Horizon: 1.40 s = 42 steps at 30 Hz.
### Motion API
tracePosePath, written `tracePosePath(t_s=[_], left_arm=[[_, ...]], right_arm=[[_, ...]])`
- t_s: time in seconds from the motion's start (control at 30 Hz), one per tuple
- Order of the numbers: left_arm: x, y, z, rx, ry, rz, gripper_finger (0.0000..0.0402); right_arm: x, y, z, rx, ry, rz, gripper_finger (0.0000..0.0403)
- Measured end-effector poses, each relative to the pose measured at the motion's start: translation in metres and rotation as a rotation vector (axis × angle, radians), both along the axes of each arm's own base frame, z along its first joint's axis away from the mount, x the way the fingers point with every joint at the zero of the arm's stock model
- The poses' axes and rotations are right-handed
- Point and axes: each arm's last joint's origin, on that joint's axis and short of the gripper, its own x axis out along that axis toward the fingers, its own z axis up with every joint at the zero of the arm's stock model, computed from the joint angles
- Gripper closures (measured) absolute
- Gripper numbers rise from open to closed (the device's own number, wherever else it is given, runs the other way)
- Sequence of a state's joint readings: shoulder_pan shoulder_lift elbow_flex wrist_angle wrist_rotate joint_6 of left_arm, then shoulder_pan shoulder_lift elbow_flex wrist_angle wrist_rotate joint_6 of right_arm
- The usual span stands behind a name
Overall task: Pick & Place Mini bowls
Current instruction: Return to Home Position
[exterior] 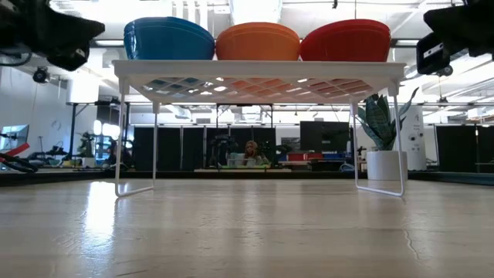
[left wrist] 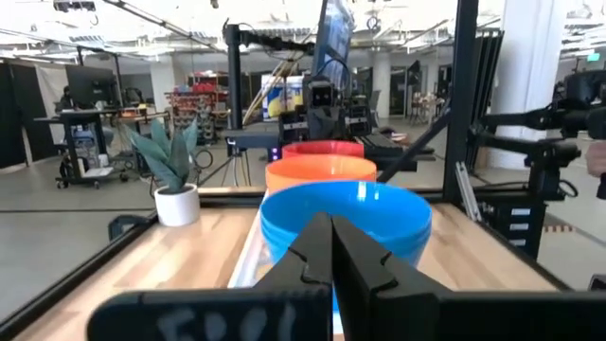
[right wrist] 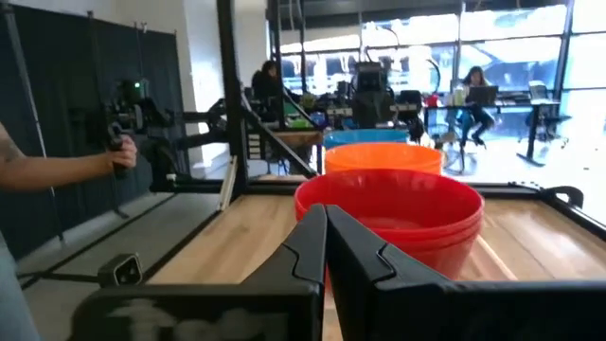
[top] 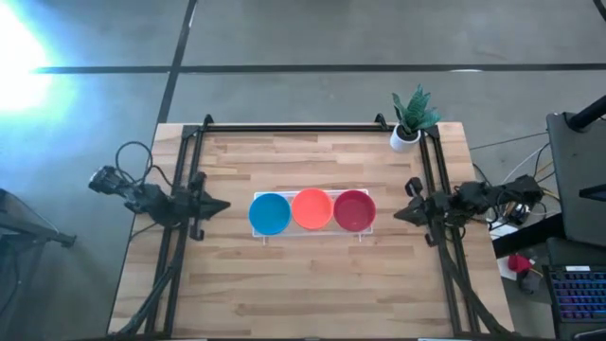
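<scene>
Three mini bowls sit in a row on a white lattice tray (top: pixel 365 230) at the table's middle: blue (top: pixel 270 213), orange (top: pixel 311 209), red (top: pixel 353 210). In the low view they stand on the raised tray (exterior: pixel 258 73), blue (exterior: pixel 168 38), orange (exterior: pixel 258 42), red (exterior: pixel 345 40). My left gripper (top: pixel 225 206) hovers shut just left of the blue bowl (left wrist: pixel 346 223); its fingertips (left wrist: pixel 332 225) are together. My right gripper (top: pixel 397 214) hovers shut just right of the red bowl (right wrist: pixel 390 216), fingertips (right wrist: pixel 325 216) together. Neither touches a bowl.
A small white pot with a green plant (top: pixel 410 121) stands at the table's far right corner. A black frame rail (top: pixel 294 127) runs along the far edge and down both sides. A person's hand (right wrist: pixel 118 152) shows beyond the table's near side. Bare wood lies at the near side.
</scene>
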<state>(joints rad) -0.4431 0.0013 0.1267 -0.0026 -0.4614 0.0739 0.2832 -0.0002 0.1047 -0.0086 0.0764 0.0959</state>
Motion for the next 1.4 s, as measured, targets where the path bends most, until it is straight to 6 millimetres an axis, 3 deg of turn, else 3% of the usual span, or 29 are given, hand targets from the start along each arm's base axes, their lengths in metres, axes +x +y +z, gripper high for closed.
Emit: tracePosePath(t_s=[0.23, 0.37, 1.4], left_arm=[[0.005, -0.002, -0.019, -0.003, 0.029, -0.002, 0.0402], [0.008, -0.004, -0.032, -0.006, 0.039, -0.004, 0.0402], [0.009, -0.005, -0.035, 0.034, 0.060, -0.031, 0.0402]], right_arm=[[0.007, 0.002, -0.024, -0.023, -0.001, 0.007, 0.0394], [0.007, 0.002, -0.026, -0.016, 0.024, 0.009, 0.0394], [0.007, 0.003, -0.027, 0.012, 0.040, 0.034, 0.0394]])
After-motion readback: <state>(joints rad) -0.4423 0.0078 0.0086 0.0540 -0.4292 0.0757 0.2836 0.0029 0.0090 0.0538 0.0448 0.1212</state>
